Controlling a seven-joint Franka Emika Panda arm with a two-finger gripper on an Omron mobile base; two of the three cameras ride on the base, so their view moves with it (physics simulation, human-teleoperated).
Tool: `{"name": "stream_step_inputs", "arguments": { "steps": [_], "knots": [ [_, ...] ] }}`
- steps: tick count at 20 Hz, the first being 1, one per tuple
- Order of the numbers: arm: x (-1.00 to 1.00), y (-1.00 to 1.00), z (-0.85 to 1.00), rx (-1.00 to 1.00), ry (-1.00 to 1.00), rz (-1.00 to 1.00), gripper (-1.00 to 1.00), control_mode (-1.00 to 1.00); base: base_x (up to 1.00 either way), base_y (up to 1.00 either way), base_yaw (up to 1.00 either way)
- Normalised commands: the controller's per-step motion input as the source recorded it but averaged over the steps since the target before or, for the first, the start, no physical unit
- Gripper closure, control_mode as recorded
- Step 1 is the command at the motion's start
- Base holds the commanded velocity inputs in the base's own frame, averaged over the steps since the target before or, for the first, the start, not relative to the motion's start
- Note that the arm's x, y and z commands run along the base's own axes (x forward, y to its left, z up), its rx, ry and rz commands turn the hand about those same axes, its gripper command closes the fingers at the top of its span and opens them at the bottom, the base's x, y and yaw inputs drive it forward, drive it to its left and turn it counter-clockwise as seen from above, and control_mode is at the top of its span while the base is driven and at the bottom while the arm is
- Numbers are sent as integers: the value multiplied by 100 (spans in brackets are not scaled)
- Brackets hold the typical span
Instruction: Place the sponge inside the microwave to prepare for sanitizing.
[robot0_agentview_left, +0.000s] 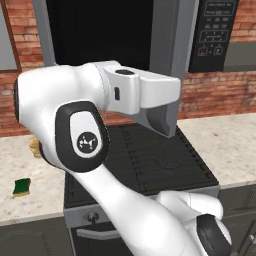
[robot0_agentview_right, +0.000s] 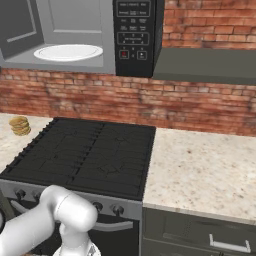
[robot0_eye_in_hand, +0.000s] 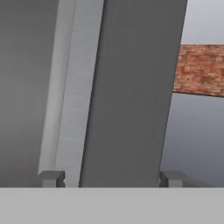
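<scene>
- Nearest the base, the white arm fills the middle of the left base view, hiding the left part of the stove (robot0_agentview_left: 165, 160) and most of the tan stacked-disc object (robot0_agentview_left: 35, 146) behind its elbow.
- On the counter (robot0_agentview_left: 30, 200) left of the stove, toward its front edge, the sponge (robot0_agentview_left: 21, 187) lies flat and alone, dark green face up, nothing touching it; bare counter lies around it.
- From the right base view the stacked-disc object (robot0_agentview_right: 20, 125) stands near the brick wall on the left counter, just beside the stove's (robot0_agentview_right: 85, 155) back left corner; the right counter (robot0_agentview_right: 200, 170) reaches the wall (robot0_agentview_right: 150, 100).
- Up by the open door (robot0_agentview_left: 167, 35), the gripper (robot0_eye_in_hand: 113, 178) shows in the hand view as two small grey fingertips (robot0_eye_in_hand: 51, 178) set wide apart, with nothing between them; a grey panel with a paler strip lies close ahead, and I cannot tell whether the tips touch it.
- In the left base view the hand's end sits in front of the door's lower edge, fingers not made out there.
- Farthest, the microwave (robot0_agentview_right: 75, 35) hangs above the stove, its cavity open with the white round plate (robot0_agentview_right: 68, 52) inside, its top cut off by the frame, black button panel (robot0_agentview_right: 134, 35) on its right.
</scene>
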Motion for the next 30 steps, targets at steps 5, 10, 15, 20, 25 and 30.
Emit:
{"name": "stream_step_inputs", "arguments": {
  "steps": [5,10,15,20,25,30],
  "knots": [
    [1,17,0,0,0,0,-100,-100,0,0,0],
    [-1,13,-1,0,2,2,-100,-100,0,0,0],
    [-31,4,0,0,2,6,-100,-100,0,0,0],
    [-82,-1,0,0,0,11,-100,-100,0,0,0],
    [-67,-63,0,10,-1,9,-100,-100,0,0,0],
    [-31,-83,0,59,0,27,-100,-100,0,0,0]
  ]
}}
